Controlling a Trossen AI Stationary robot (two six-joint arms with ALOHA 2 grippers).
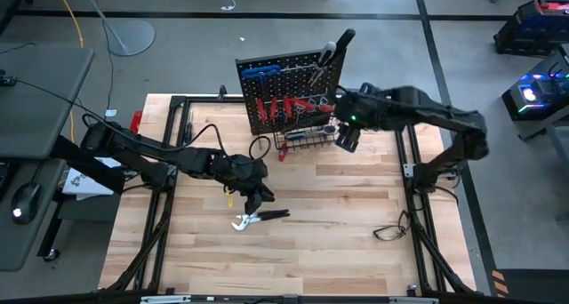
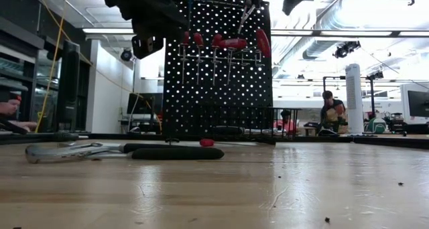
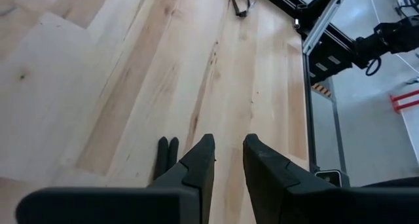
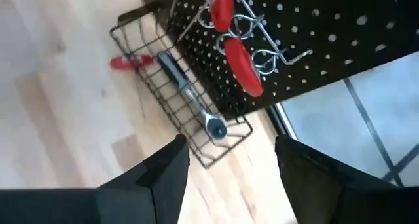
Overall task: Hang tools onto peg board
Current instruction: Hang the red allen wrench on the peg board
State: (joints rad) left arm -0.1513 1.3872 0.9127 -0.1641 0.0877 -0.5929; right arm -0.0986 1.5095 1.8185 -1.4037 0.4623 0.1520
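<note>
Although most of the tools already hang on it, the peg board [image 1: 289, 95] standing upright at the far middle of the bench [image 1: 356, 251] is not yet fully loaded, so the hanging task appears well advanced but unfinished. The right arm reaches in from the right, and the right gripper [image 1: 347, 137] hovers just beside the board's lower right corner, above the wire basket [image 4: 177, 99]; its jaws stand wide apart and hold nothing. A ratchet wrench [image 4: 190, 96] lies inside that basket, which suggests a placement step has just been completed there. The left arm extends from the left, and the left gripper [image 1: 253, 197] hangs over the bench near its middle, jaws narrowly parted and empty, directly above the pliers [image 1: 253, 219] that lie flat on the wood with the silver head toward the left and the black handles toward the right. Red-handled screwdrivers [image 1: 284, 107] hang in a row across the board, blue hex keys [image 1: 260, 72] sit at its upper left, and one small red tool [image 1: 283, 153] lies on the bench beside the basket. The step in hand is likely the right gripper's work at the board's lower right corner; the next move calls for the right gripper to close there, while the left stays above the pliers.
</note>
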